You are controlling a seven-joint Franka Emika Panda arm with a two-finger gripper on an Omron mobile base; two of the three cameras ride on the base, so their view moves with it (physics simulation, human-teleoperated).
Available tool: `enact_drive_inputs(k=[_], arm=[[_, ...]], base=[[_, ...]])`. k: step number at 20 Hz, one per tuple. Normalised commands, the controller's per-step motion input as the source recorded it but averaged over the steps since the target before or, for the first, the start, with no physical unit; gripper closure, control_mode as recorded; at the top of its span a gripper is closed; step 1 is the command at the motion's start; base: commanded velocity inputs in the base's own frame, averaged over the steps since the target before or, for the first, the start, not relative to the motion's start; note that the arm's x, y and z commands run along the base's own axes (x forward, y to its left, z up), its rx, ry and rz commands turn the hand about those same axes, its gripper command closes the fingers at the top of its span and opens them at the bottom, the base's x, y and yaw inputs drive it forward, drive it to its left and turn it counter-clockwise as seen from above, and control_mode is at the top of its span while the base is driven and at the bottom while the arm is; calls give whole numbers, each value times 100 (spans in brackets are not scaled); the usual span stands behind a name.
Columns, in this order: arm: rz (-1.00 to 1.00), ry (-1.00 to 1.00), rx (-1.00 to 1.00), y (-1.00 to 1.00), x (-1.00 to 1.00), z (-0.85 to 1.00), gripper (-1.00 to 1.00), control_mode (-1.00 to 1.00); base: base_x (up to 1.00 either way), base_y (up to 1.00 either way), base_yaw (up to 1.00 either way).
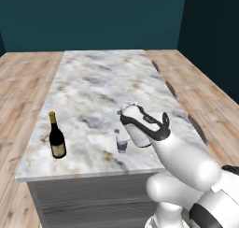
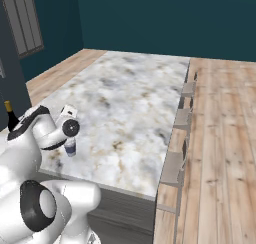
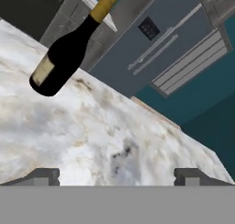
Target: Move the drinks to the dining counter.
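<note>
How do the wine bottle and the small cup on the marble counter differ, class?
The wine bottle is tall, dark and gold-necked; the small cup is short, pale with a purple band. The bottle stands near the counter's left edge; the cup stands close beside the robot's arm. Both stand upright on the counter.

A dark wine bottle (image 1: 57, 137) with gold neck and tan label stands upright on the marbled table (image 1: 100, 82), well left of the hand (image 1: 125, 111). A small cup (image 1: 122, 141) stands just below the hand.
</note>
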Motion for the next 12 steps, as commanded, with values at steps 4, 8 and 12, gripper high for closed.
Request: enact_drive_inputs(k=[4,8,12], arm=[[-9,1,0,3,-2,100,-100,-100],[-14,9,-3,1,0,100,-100,-100],[-24,29,-1,0,0,99,-100,-100]], base=[[0,0,0],[0,0,0],[0,0,0]])
